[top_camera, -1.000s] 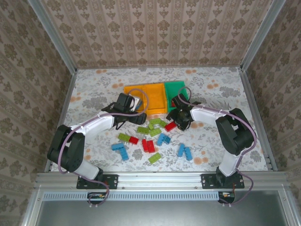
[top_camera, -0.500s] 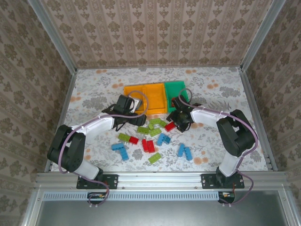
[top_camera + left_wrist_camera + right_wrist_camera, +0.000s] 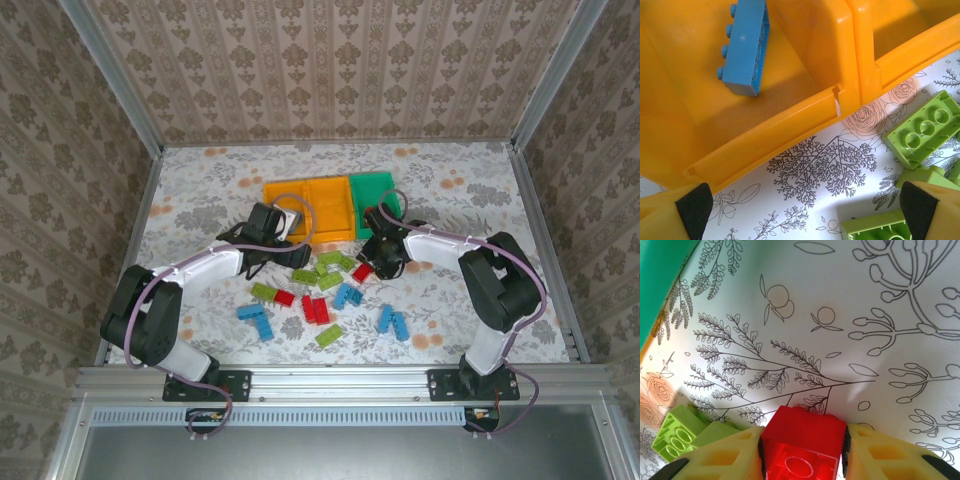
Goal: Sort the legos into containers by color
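Note:
My right gripper (image 3: pixel 803 436) is shut on a red brick (image 3: pixel 801 452) just above the flowered table, near the green bin's (image 3: pixel 660 285) front corner; in the top view this gripper (image 3: pixel 372 262) is below the green bin (image 3: pixel 372 188). My left gripper (image 3: pixel 802 210) hangs open over bare table by the front wall of the left orange-yellow bin (image 3: pixel 770 140), which holds one blue brick (image 3: pixel 745 47). A second orange-yellow bin (image 3: pixel 332 205) stands between the other two. Lime bricks (image 3: pixel 922 130) lie to the right of the left gripper.
Several loose bricks lie across the middle of the table: lime ones (image 3: pixel 330 266), red ones (image 3: pixel 315 308), blue ones (image 3: pixel 255 318) and more blue (image 3: pixel 393 322). Metal rails and patterned walls fence the table on all sides.
My right gripper has closed on the red brick. The left arm has hardly moved.

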Motion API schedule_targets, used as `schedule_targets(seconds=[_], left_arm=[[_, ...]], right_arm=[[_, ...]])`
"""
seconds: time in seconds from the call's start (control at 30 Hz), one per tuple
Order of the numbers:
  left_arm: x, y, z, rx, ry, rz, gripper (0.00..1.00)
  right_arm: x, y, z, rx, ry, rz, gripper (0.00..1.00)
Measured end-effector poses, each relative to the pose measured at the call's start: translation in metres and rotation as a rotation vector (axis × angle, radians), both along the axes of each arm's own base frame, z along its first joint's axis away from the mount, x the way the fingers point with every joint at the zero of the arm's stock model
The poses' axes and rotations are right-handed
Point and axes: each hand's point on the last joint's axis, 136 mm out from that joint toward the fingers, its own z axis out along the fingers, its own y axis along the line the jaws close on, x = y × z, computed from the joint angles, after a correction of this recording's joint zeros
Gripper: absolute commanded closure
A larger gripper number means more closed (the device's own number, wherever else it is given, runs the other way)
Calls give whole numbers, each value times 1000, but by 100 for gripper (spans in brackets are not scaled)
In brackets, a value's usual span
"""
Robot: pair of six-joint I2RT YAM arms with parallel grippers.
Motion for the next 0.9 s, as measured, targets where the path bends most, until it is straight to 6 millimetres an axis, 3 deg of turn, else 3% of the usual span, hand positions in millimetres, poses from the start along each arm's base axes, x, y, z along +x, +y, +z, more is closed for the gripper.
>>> schedule_targets(seconds=[0.13, 0.47, 0.67, 0.9], left_arm=[[-1, 0, -1, 2, 3, 0, 0], [-1, 1, -1, 1, 3, 1, 0], [-1, 0, -1, 1, 2, 1, 0], [0, 0, 9, -14, -21, 1, 0]], right_arm=[[2, -2, 3, -5, -14, 16, 76], [-1, -27, 16, -114, -74, 51, 80], [14, -28, 48, -148, -195, 123, 80], [51, -27, 98, -229, -376, 200, 80]])
